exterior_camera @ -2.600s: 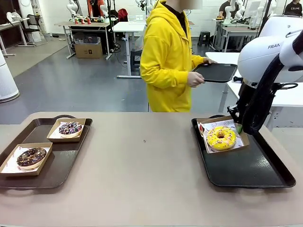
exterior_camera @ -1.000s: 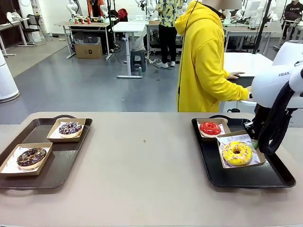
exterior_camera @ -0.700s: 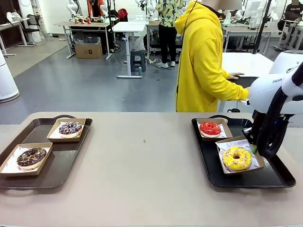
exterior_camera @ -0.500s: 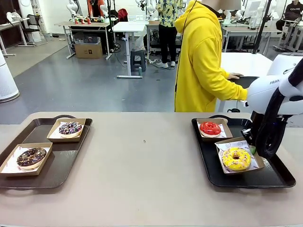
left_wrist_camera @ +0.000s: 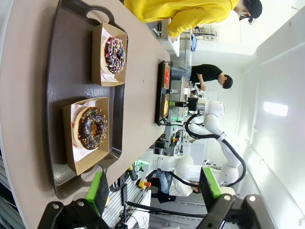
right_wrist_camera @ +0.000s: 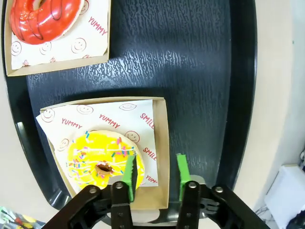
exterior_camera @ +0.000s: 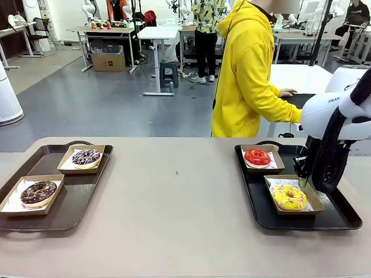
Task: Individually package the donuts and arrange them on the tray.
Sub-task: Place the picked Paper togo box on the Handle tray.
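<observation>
The right arm reached down from the right side, its hand (right_wrist_camera: 154,176) low with fingers partly parted. The left hand (left_wrist_camera: 155,188) hung high, fingers spread wide, gripping nothing.

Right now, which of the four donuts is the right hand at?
The yellow sprinkled donut, boxed on the right tray: the right hand straddles its box's wall. The red donut sits behind; both dark ones lie on the left tray.

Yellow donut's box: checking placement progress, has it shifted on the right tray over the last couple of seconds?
Yes. The yellow donut's box moved toward the near edge of the right tray.
</observation>
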{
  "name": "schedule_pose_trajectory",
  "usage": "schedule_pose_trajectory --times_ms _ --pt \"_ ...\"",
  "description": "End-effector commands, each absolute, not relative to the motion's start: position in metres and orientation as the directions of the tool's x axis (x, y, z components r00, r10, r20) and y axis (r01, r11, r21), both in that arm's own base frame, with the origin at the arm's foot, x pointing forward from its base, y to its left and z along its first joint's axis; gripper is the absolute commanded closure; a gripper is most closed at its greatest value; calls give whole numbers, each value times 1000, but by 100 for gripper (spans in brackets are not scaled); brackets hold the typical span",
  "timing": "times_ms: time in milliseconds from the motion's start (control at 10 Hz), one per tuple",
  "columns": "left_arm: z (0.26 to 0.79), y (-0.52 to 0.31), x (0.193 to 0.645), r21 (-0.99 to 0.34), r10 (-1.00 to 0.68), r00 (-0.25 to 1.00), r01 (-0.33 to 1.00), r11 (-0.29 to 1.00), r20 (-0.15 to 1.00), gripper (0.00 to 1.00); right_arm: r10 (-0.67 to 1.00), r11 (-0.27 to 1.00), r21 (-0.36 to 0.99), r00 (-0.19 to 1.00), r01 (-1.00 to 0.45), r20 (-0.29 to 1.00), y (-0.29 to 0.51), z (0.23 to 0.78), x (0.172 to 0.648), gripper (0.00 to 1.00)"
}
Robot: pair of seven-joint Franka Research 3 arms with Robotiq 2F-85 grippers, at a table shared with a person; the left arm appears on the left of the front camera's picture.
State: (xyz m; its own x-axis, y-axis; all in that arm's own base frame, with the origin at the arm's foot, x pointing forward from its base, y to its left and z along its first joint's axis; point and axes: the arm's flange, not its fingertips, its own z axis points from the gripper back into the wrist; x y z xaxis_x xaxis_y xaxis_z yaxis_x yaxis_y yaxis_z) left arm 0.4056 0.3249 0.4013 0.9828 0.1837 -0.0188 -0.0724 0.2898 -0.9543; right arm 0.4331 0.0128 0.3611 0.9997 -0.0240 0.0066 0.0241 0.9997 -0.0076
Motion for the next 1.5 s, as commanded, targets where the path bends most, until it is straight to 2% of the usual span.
schedule_pose_trajectory --times_ms 0,100,200,500,600,800,1100,1300,1400 --pt "403 324 401 -952 181 984 -59 300 -4 0 -16 1000 4 1000 16 11 10 366 434 0" --pt "403 324 401 -952 181 984 -59 300 -4 0 -18 1000 11 1000 17 18 10 370 432 4" --pt "403 324 401 -952 181 984 -59 300 -4 0 -19 1000 24 999 18 27 9 375 429 0" --pt "403 324 401 -952 181 984 -59 300 -4 0 -29 998 51 999 27 28 6 385 417 3" --pt "403 324 401 -952 181 984 -59 300 -4 0 -24 994 103 999 21 31 3 393 409 3" --pt "403 324 401 -952 181 984 -59 300 -4 0 4 938 346 999 -20 46 -18 420 388 3" --pt "403 324 401 -952 181 984 -59 300 -4 0 -96 704 710 989 -13 113 -88 448 371 3" --pt "403 324 401 -952 181 984 -59 300 -4 0 -206 504 863 974 20 98 -149 437 362 3" --pt "403 324 401 -952 181 984 -59 300 -4 0 -229 453 892 968 16 99 -174 425 356 3"
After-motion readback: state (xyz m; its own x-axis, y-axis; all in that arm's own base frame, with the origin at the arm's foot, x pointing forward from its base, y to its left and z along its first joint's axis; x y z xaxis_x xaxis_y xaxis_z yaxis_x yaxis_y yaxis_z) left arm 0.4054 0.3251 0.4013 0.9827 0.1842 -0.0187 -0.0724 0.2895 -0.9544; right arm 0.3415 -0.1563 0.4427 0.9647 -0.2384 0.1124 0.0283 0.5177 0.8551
